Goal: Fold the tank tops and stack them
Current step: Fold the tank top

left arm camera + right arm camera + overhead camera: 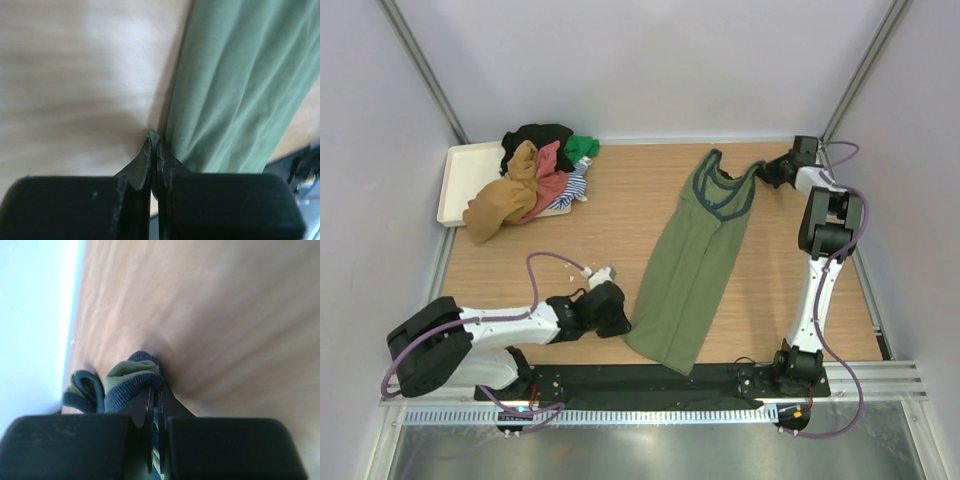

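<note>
Light wooden surface (620, 205), pale walls (640, 60): olive green navy-trimmed cloth tank top (692, 265) lying lengthwise.
The left claw (154, 144) pinches its side edge, the right claw (156, 390) its strap.

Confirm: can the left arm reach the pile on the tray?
Probably not yet: left hand is shut on the edge of the olive tank top. The table between it and the pile looks free.

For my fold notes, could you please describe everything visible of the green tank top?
The green tank top is soft olive cloth with navy trim at neck and armholes. It lies stretched lengthwise on the wooden table, straps far, hem near. The left gripper pinches its side edge; the right gripper pinches a strap.
</note>
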You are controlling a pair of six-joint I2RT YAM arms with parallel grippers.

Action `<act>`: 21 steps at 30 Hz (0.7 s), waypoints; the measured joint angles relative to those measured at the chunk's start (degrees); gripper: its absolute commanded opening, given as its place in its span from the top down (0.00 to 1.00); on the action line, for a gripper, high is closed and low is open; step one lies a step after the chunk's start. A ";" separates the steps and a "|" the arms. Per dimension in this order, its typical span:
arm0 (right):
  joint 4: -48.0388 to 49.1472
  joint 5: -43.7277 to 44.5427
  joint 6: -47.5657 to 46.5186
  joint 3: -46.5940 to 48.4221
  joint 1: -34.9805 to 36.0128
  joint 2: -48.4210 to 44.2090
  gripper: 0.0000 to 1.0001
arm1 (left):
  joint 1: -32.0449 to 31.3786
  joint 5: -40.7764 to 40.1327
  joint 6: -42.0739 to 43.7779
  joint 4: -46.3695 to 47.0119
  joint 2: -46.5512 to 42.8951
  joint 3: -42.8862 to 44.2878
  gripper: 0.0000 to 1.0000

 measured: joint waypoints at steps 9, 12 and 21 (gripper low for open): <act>5.66 -5.49 6.86 11.21 9.11 9.60 0.98 | -18.75 -5.55 -12.90 0.92 8.07 5.46 0.90; 6.34 -6.86 8.50 16.35 11.02 13.20 0.96 | -21.00 -6.78 -16.37 2.10 9.03 5.66 0.77; 7.65 -7.50 8.94 21.42 14.01 15.74 0.52 | -21.64 -9.90 -20.04 -0.68 0.33 2.03 0.29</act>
